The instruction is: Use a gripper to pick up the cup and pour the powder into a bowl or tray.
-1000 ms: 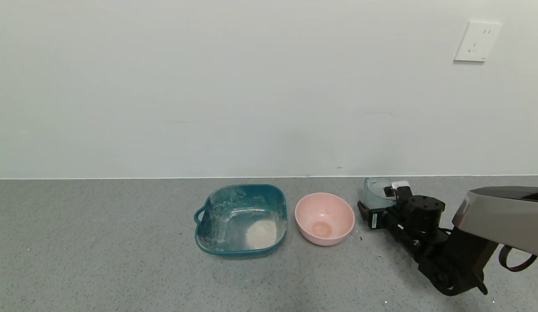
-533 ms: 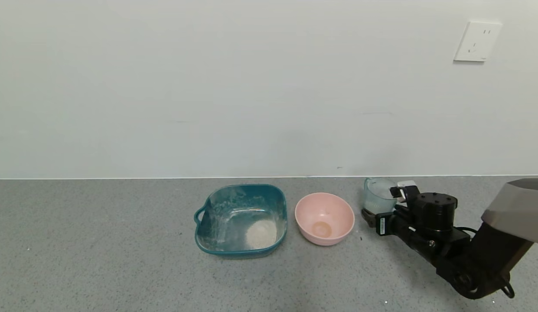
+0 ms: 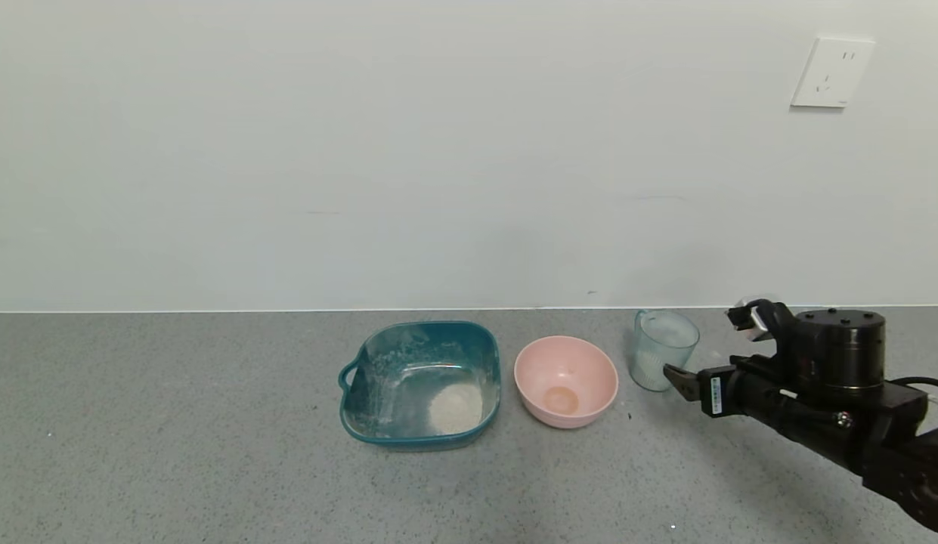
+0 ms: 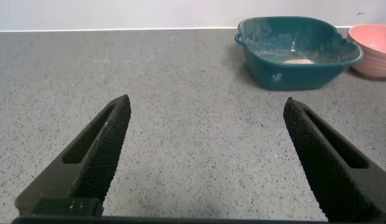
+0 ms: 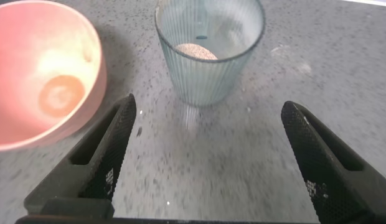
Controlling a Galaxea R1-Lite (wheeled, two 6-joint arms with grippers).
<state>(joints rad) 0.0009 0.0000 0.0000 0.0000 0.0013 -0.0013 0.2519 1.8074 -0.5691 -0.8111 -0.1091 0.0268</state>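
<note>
The right gripper (image 3: 714,351) had backed off the cup (image 3: 663,350), jaws spread wide and empty, leaving it upright at right of centre on the worktop (image 3: 174,453) (some powder (image 5: 196,51) still inside), suggesting the cup had been set down and released.

Plain pale wall (image 3: 408,151), 1 white socket (image 3: 831,72) upper right; grey speckled countertop (image 3: 174,468) meets wall.
</note>
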